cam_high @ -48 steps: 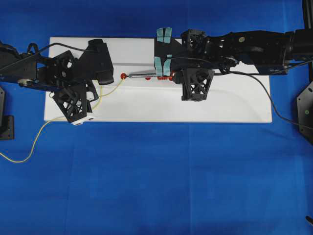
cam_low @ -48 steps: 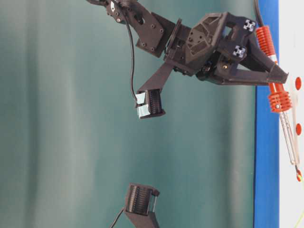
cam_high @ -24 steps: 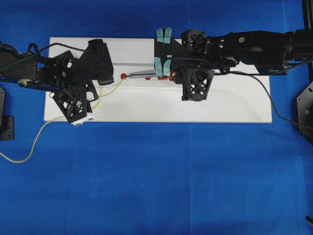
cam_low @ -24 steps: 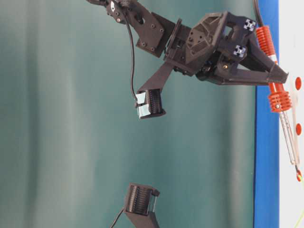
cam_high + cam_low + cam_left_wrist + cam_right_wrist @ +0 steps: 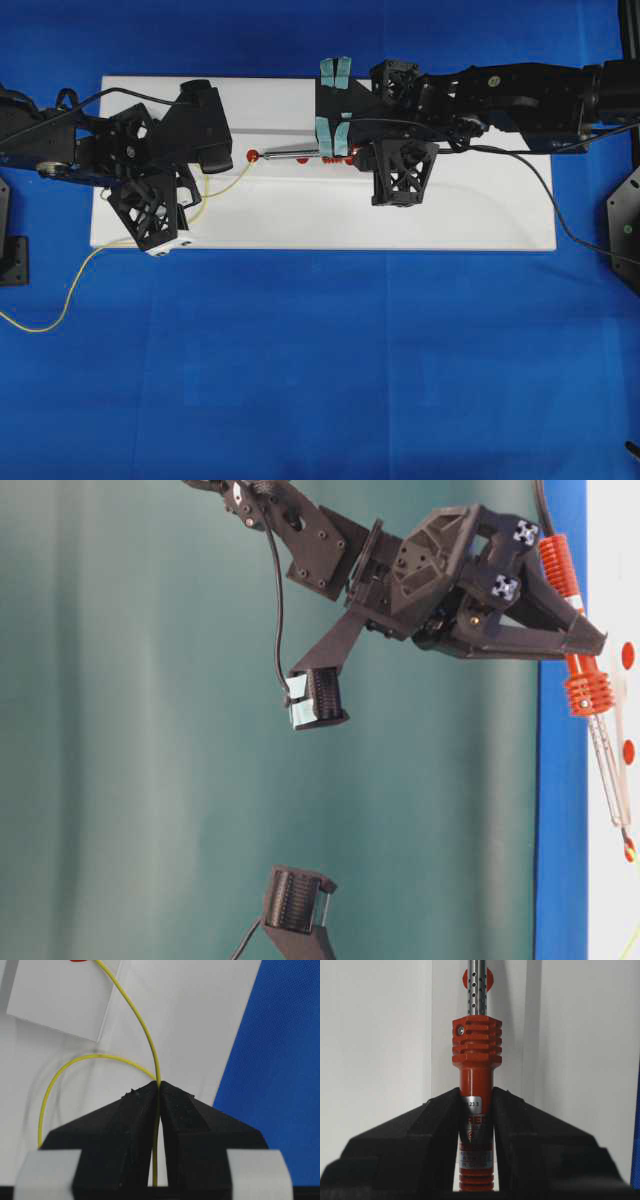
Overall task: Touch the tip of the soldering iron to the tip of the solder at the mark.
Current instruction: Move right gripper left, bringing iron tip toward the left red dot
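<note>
The soldering iron [image 5: 300,153] lies level over the white board [image 5: 300,225], and my right gripper [image 5: 345,155] is shut on its red-orange handle [image 5: 476,1110]. Its dark tip [image 5: 627,842] points at a red mark [image 5: 253,155]. The thin yellow solder [image 5: 228,180] is pinched in my left gripper [image 5: 203,190], which is shut on it [image 5: 159,1085]. From the jaws the wire arcs up to that mark. At table level a bit of yellow sits right against the iron's tip, so the two ends seem to meet there. The wire's tail [image 5: 60,305] trails off the board.
More red marks [image 5: 628,752] dot the board along the iron's line. The iron's black cord [image 5: 545,195] loops off to the right. Blue cloth [image 5: 320,380] surrounds the board. Black fixtures [image 5: 625,230] stand at the side edges.
</note>
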